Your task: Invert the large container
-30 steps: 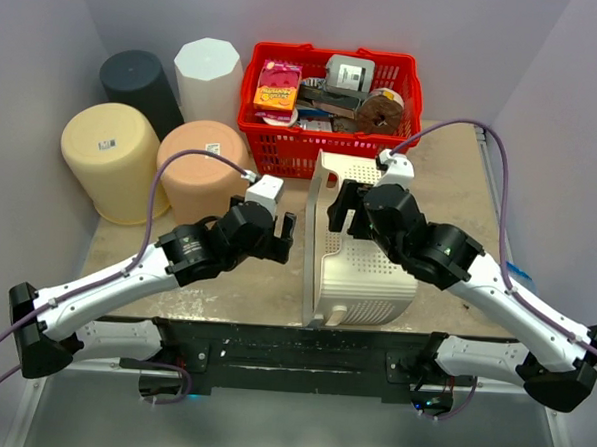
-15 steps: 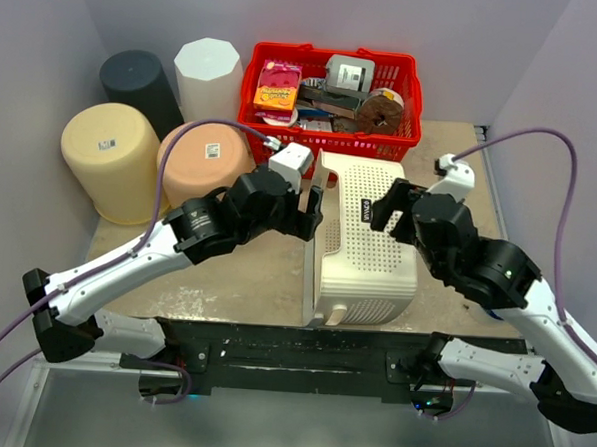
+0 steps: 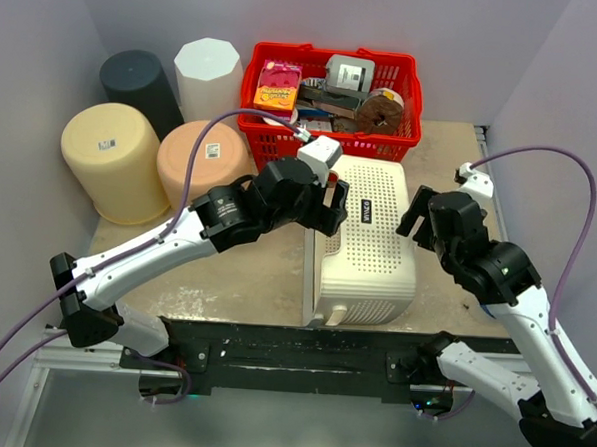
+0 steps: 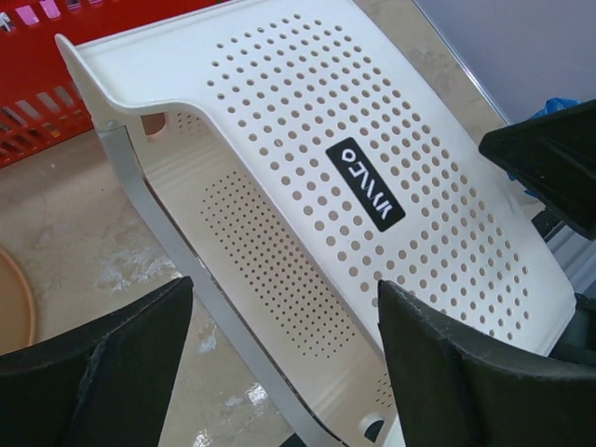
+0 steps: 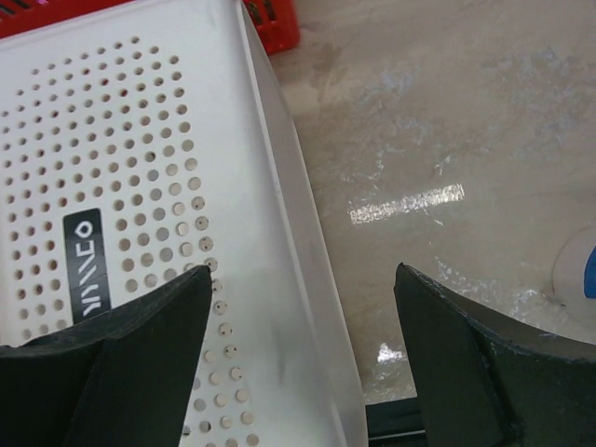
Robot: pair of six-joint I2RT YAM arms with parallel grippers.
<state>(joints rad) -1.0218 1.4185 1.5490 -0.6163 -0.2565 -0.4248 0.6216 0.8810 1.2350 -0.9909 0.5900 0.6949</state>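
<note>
Our left gripper (image 3: pixel 326 207) is released, its jaws spread wide with nothing between them that they press on. In the left wrist view the left gripper (image 4: pixel 284 293) looks down on the container (image 4: pixel 372 140), with the turned-out rim of the mouth running between the two fingers. Our right gripper (image 3: pixel 419 215) is released too. In the right wrist view the right gripper (image 5: pixel 303 275) straddles the container's (image 5: pixel 121 140) opposite long edge, one finger over the perforated wall and the other over bare table (image 5: pixel 428 121). We cannot tell whether either gripper touches the plastic.

The container (image 3: pixel 373 242) lies on its side in the middle of the table. Its labelled, perforated wall faces up and its mouth opens toward our left. Its long axis runs away from the bases toward the red basket (image 3: pixel 332 53), whose near wall it almost meets.

So the two grippers flank it across its short axis, left at the mouth edge near the far corner, right at the closed-bottom edge. Both are close; we judge the left one nearer to a usable hold, since the rim sits inside its span.

We judge the turn must be a roll about the long axis, bringing the mouth down onto the table on our left side.
</note>
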